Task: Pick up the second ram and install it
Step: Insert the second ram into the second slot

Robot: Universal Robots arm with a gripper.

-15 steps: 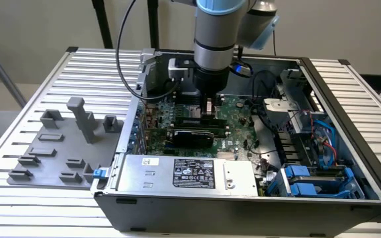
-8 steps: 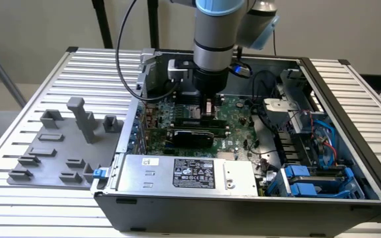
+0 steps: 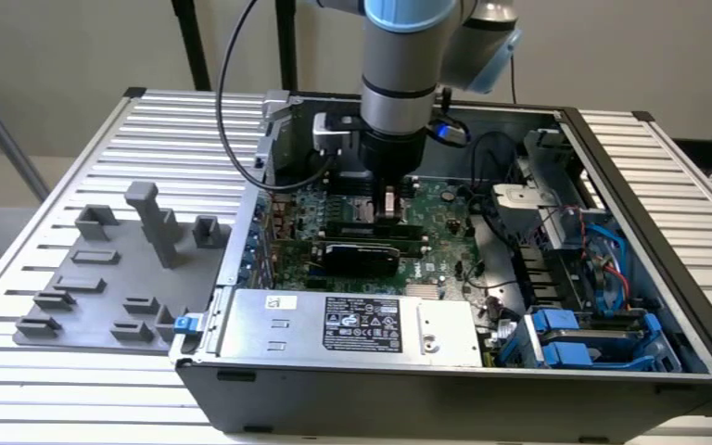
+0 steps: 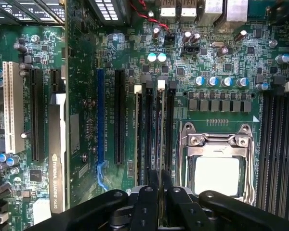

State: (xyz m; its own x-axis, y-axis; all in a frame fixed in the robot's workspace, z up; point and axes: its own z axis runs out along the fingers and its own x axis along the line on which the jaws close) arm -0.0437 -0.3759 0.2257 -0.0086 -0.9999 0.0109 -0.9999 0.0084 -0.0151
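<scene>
In the wrist view the second ram appears edge-on as a thin pale line standing in a memory slot beside the CPU socket. My gripper is shut on it near its middle, with the black fingers pressed against both sides. Another stick sits edge-on two slots away, under a white latch. From the exterior view the gripper is low inside the open computer case, pointing straight down at the green motherboard.
A grey fixture with upright blocks lies outside the case on the exterior view's left. A power supply fills the case front and blue drive bays the right. Cables hang near the arm. A graphics card and empty slots flank the gripper.
</scene>
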